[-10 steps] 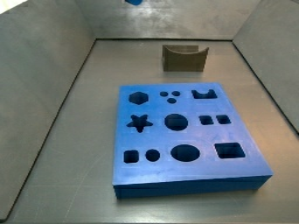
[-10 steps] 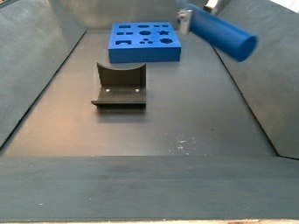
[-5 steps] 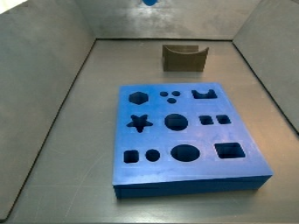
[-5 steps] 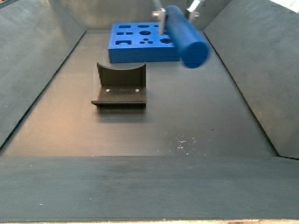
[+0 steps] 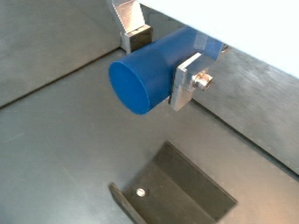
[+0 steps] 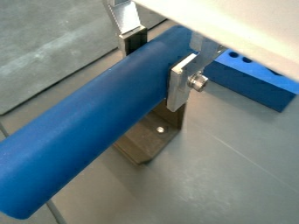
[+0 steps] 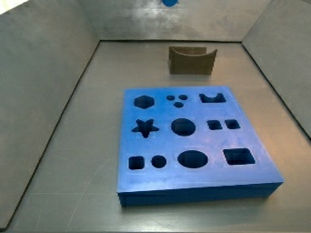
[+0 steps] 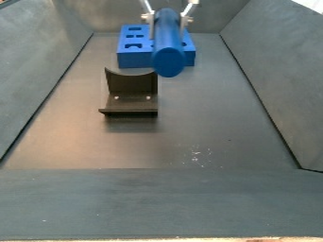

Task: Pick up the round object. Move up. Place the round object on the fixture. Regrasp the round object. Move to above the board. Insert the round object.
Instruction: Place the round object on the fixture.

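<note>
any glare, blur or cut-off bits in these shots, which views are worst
In a wrist view a blown-out white patch hides the gripper above its fingers, and the round object runs out of frame. In a side view only a blue sliver of the round object shows at the top edge, while the board is sharp and evenly lit. In a side view the fixture looks dark and soft.

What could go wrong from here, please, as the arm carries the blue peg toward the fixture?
1. The gripper holds the round object near one end, so most of it overhangs; both wrist views show this. It could tilt or slip between the fingers.
2. The notch in the fixture is shallow, so the peg, held high above the floor in a side view, could land off-centre and roll away.
3. The long free end might knock the fixture nearby.
</note>
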